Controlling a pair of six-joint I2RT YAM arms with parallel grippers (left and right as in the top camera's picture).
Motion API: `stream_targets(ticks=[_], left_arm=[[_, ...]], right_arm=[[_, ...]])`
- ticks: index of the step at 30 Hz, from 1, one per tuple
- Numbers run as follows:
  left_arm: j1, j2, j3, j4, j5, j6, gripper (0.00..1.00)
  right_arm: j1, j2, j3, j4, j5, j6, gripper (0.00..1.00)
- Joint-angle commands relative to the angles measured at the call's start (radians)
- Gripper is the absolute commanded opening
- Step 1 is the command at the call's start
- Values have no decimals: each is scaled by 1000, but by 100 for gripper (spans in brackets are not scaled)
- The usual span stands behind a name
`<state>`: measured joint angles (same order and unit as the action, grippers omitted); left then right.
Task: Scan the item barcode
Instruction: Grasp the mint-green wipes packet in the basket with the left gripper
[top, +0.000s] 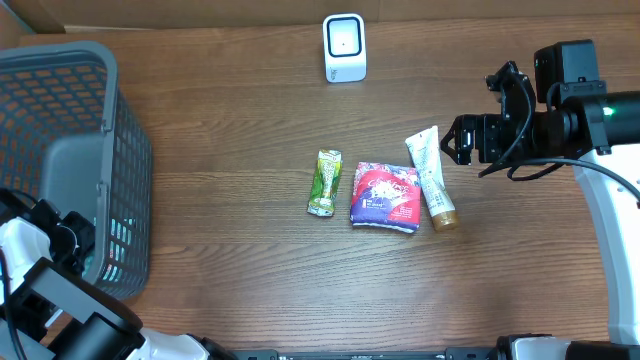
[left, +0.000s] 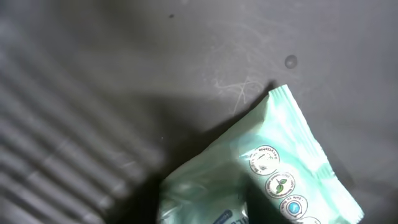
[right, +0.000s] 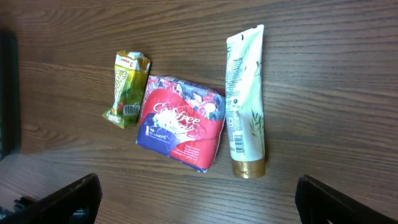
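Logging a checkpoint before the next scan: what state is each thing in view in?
Scanner: upright.
Basket: upright.
Green snack packet: lying flat, sealed.
Red pad pack: lying flat, sealed.
Tube: lying flat, cap on.
Pale green packet: sealed, partly out of frame.
Right gripper: open, empty.

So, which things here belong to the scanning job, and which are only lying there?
For the job: white scanner, tube, red pack, green snack packet.
Also for the job, it seems: grey basket, pale green packet apparently inside it.
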<state>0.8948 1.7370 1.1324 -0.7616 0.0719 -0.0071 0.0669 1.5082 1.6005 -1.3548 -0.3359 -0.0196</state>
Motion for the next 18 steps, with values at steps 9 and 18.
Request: stream_targets(ticks=[9, 18], left_arm=[[-5, 40, 3, -37, 101, 273, 95], [-5, 42, -1, -45, 63, 327, 89]], right_arm=[[5, -8, 22, 10, -6, -6, 100], [5, -8, 22, 18, -7, -6, 100]])
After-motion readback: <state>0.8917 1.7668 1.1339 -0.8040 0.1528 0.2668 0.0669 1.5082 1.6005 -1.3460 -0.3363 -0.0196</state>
